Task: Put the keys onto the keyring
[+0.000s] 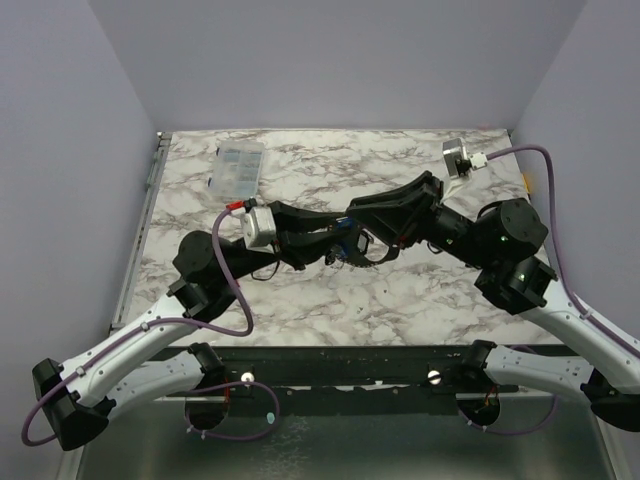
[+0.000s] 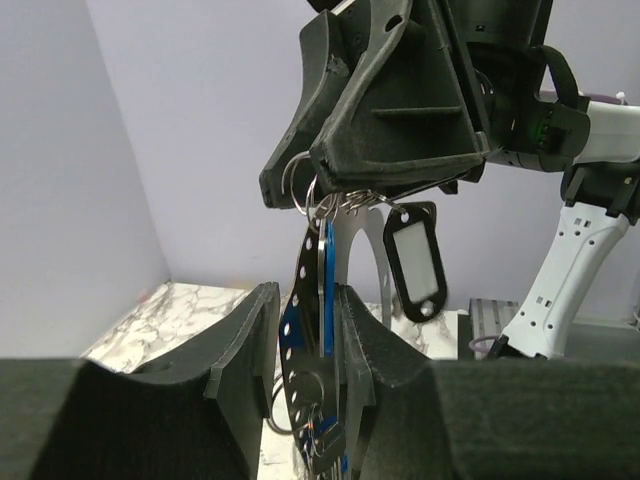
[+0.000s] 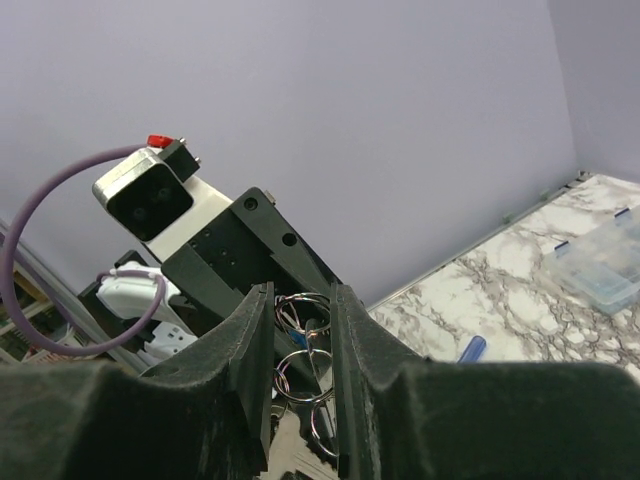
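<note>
Above mid-table in the top view, the left gripper (image 1: 328, 255) and right gripper (image 1: 360, 236) meet tip to tip, with the blue keys (image 1: 341, 248) between them. From the left wrist, its fingers (image 2: 250, 345) pinch the keys' perforated blades, while the thin keyring (image 2: 384, 275) hangs under the right jaws beside a black tag (image 2: 415, 260). From the right wrist, the fingers (image 3: 352, 345) are nearly together, clamped on a bunch of small rings (image 3: 300, 350).
</note>
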{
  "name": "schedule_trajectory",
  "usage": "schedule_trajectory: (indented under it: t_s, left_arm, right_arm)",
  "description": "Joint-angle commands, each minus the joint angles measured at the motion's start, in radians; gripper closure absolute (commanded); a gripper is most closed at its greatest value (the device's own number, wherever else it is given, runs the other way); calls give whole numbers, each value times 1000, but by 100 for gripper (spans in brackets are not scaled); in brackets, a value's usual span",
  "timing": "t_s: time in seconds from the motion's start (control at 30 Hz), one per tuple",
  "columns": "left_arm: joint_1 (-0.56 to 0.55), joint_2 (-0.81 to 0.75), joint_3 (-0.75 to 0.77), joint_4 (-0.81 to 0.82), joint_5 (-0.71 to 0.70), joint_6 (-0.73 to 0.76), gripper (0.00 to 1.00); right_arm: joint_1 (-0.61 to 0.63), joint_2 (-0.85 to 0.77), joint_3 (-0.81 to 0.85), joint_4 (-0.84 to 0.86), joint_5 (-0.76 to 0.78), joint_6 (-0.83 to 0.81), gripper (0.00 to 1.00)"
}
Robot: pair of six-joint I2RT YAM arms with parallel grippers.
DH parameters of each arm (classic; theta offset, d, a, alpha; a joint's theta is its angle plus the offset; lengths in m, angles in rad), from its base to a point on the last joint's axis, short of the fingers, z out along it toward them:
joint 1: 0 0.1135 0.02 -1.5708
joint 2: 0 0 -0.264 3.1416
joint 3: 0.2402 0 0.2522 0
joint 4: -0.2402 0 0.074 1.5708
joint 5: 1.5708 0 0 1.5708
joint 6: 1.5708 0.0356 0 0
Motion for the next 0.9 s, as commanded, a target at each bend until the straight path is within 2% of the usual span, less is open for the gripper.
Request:
schedule_trajectory:
  t_s: [0.0,0.27,0.33,0.43,0.5,0.57,0.67,0.87]
  left_arm:
    - [1,-13,-40,-77,-63,-20,68]
    - [1,-7,-29,-79,-33,-35,71]
    - [1,-6,-29,-77,-4,-33,64]
    - [2,-1,-30,-67,-5,-63,45]
    - [3,12,-20,-66,-4,-97,38]
    - [3,24,-5,-67,30,-137,34]
    - [1,38,25,-81,120,-179,17]
    - [1,9,75,-166,190,-201,5]
  right_arm:
    - [3,-5,69,116,-11,27,99]
    - [3,17,73,119,-40,63,99]
    - [3,23,81,116,-60,76,99]
    - [3,35,101,95,-93,95,100]
    - [3,37,107,84,-102,102,99]
    - [3,36,105,73,-106,103,99]
    - [2,41,111,45,-116,97,99]
    - [1,36,115,-6,-102,56,100]
